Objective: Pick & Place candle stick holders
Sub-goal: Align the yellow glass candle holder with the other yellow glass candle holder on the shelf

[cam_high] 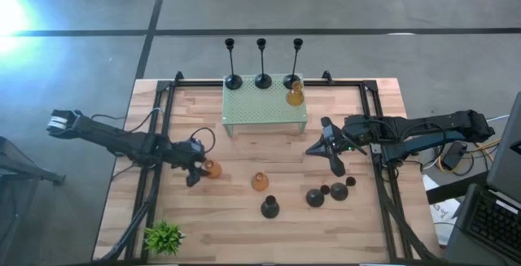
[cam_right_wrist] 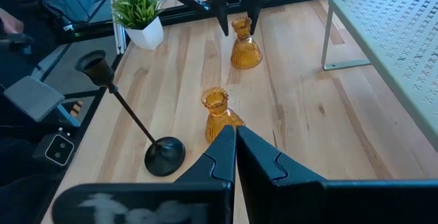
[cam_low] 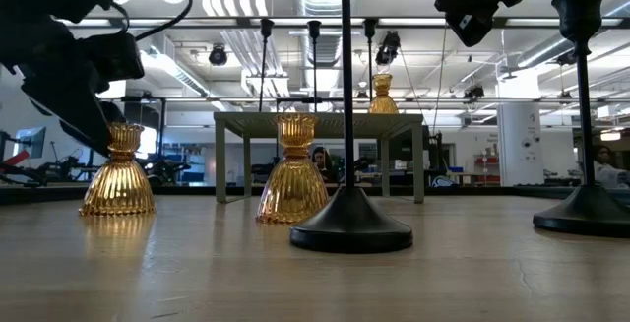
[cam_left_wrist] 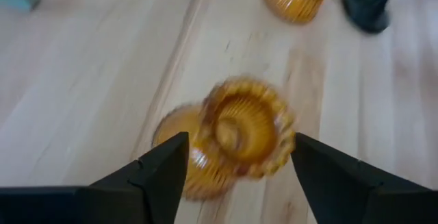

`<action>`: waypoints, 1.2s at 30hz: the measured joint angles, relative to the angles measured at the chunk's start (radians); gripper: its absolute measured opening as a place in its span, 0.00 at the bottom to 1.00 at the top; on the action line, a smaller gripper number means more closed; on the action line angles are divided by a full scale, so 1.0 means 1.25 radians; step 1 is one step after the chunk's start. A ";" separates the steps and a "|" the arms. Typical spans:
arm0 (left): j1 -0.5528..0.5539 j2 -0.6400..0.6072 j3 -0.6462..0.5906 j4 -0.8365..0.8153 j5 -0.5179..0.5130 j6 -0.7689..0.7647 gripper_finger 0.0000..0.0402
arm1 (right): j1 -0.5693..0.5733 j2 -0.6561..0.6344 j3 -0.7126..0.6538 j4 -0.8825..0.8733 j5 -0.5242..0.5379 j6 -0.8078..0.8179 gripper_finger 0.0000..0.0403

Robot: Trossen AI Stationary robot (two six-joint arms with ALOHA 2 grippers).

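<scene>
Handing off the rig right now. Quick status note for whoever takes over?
Left gripper: open, straddling an amber holder that stands on the table left of centre; no grip on it.
Right gripper: shut, empty, hovering right of the stand.
Done: one amber on the stand; three tall stems along its back edge.
Left: the straddled amber, a second amber mid-table, dark holders front right. Probably stand-bound, but no target is shown.
</scene>
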 joint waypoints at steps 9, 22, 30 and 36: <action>0.001 0.006 -0.059 0.118 0.000 0.027 0.67 | 0.000 0.000 0.000 0.001 0.000 0.000 0.02; 0.000 0.006 -0.136 0.257 0.004 0.042 0.65 | -0.001 0.000 0.000 0.014 0.001 -0.018 0.02; 0.000 0.006 -0.182 0.359 0.003 0.073 0.55 | -0.001 0.001 0.000 0.032 0.002 -0.037 0.02; 0.000 0.006 -0.207 0.459 -0.003 0.128 0.43 | -0.002 0.001 0.000 0.032 0.033 -0.042 0.02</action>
